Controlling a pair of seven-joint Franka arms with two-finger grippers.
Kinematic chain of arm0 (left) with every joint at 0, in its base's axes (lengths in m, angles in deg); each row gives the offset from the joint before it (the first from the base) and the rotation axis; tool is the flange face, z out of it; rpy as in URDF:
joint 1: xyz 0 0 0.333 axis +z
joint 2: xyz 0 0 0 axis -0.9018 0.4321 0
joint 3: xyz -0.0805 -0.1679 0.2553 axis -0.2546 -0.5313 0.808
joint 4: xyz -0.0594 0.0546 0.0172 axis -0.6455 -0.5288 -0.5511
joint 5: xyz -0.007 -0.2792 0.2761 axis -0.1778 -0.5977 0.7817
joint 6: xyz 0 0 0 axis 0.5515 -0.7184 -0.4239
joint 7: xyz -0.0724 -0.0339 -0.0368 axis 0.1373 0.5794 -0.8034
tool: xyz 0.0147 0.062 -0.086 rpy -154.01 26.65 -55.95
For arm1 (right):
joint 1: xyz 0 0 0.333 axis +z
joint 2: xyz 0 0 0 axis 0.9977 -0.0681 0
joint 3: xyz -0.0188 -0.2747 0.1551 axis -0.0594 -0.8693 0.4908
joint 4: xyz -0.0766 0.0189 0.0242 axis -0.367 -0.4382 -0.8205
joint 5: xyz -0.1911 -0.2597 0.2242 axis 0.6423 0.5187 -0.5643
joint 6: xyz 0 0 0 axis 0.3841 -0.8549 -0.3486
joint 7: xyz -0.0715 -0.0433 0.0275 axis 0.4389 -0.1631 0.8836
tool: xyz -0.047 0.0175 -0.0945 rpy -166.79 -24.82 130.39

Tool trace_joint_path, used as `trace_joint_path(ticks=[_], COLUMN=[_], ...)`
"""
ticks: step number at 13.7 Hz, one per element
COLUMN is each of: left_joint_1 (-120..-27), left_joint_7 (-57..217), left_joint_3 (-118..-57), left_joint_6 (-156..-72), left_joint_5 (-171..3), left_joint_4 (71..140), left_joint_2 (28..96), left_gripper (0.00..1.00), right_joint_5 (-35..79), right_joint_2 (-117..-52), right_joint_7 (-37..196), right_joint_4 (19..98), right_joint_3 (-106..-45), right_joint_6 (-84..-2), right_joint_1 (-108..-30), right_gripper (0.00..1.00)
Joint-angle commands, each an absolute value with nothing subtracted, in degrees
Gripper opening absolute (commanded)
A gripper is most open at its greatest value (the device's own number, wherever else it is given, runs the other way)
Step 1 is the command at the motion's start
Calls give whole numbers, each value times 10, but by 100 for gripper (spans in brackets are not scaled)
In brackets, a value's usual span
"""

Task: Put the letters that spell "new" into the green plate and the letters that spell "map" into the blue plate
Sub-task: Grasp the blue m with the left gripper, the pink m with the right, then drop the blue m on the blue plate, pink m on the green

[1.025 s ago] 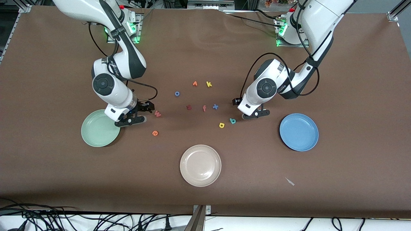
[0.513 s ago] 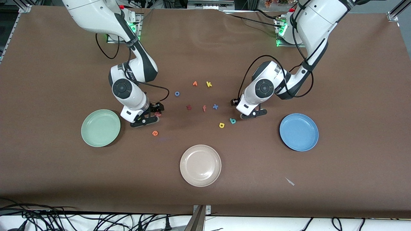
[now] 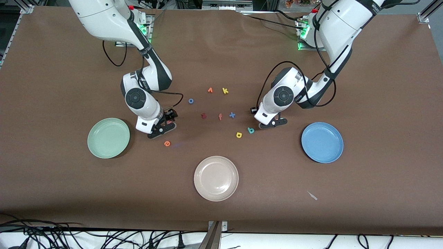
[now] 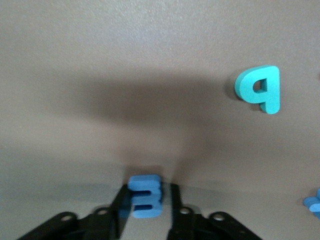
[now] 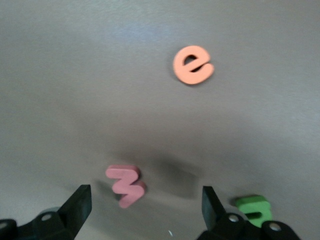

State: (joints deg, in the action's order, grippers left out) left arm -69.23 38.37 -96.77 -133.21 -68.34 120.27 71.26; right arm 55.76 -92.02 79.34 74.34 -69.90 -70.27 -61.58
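A: Blue m (image 4: 145,195) sits between the left gripper (image 3: 271,123) fingers, which are still closing on its sides, down at the brown surface (image 3: 380,86). Front view hides it under the wrist.

B: Rest of "map"?

A: Teal p (image 3: 251,130) and yellow a (image 3: 238,135) lie side by side just beside that gripper, toward the front camera. Blue plate (image 3: 322,142) is at the left arm's end, holding nothing.

B: "new"?

A: Pinkish-red w (image 5: 125,184) lies flat between the right gripper (image 3: 162,125) fingers, which stand wide with gaps on both sides. In the front view only a sliver shows. Green n (image 5: 256,209) is just beside one finger, half cut off by it, not visible from the front. Orange e (image 3: 167,143) lies apart, nearer the front camera. Green plate (image 3: 108,138) is beside that gripper, toward the right arm's end, also holding nothing.

B: Others?

A: Beige plate (image 3: 216,178) is nearest the camera; blue o (image 3: 190,101), yellow k (image 3: 225,90), dark red z (image 3: 203,115), pink f (image 3: 220,117), blue x (image 3: 232,114) lie mid-surface.
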Motion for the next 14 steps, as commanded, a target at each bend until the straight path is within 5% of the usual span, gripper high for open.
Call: trace_joint_path(ticks=[1, 3, 8, 11, 14], left_joint_1=[-689, -689, -683, -628, -577], left_joint_7=[370, 368, 398, 504, 593], left_joint_3=[-969, -969, -968, -967, -961], left_joint_6=[-1330, -1294, -1081, -1044, -1047], left_joint_5=[-663, -663, -662, -654, -615], left_joint_4=[1204, 1197, 1098, 1059, 1015], left_joint_2=[713, 693, 654, 655, 679], left_gripper=[9, 6, 6, 6, 6], right_joint_5=[559, 560, 561, 562, 561], right_joint_2=[-928, -930, -931, -932, -927], right_joint_7=[800, 801, 807, 806, 807], right_joint_4=[745, 745, 744, 743, 732], right_joint_3=[-702, -702, -702, -703, -703], right_joint_6=[-719, -726, -727, -727, -716], right_joint_1=[-601, -600, -596, -592, -594], right_gripper=[88, 80, 29, 2, 0])
